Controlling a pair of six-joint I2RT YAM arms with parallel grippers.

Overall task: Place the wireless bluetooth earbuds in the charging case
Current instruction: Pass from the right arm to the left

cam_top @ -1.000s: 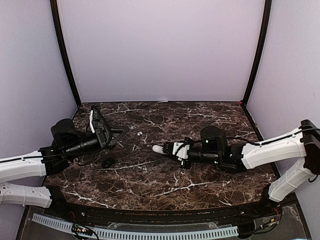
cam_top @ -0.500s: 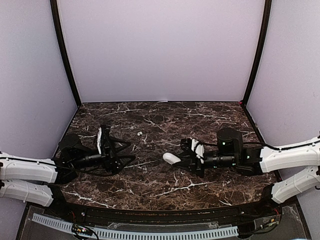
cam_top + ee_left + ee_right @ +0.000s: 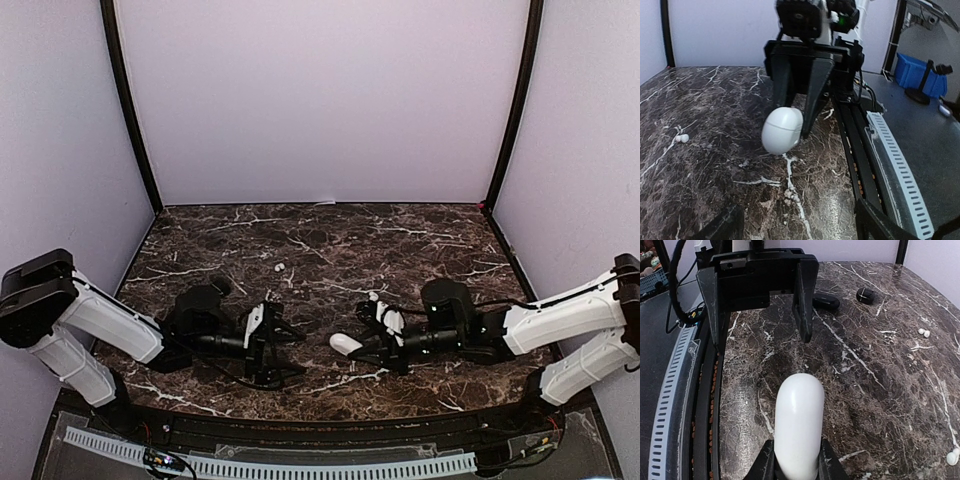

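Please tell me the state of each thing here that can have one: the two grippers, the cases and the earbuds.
white case: closed, gripped at one end.
right gripper: shut on the white case.
left gripper: open, empty.
black case: lying on the table, seemingly closed.
white earbuds: loose on the table, in no case.
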